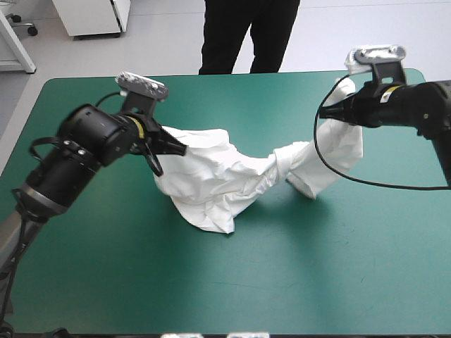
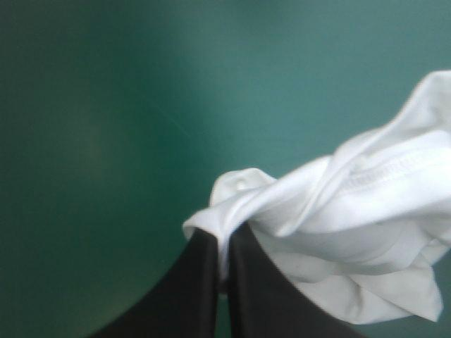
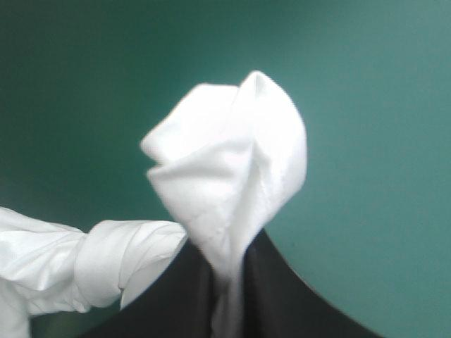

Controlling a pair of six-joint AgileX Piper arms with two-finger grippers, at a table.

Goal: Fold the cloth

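Note:
The white T-shirt [image 1: 225, 176] hangs stretched between both grippers above the teal-green table, twisted into a rope near its middle, its lower folds touching the cover. My left gripper [image 1: 182, 148] is shut on the T-shirt at its left end; in the left wrist view the black fingers [image 2: 201, 271] pinch a bunched hem [image 2: 338, 204]. My right gripper [image 1: 325, 111] is shut on the T-shirt at its right end. In the right wrist view a white fold [image 3: 232, 169] sticks out past the fingers [image 3: 268, 282], and a twisted part [image 3: 84, 260] trails off to one side.
The teal-green table [image 1: 317, 282] lies open in front of the shirt and at the back left. The shirt's lowest fold [image 1: 211, 218] rests near the table's middle.

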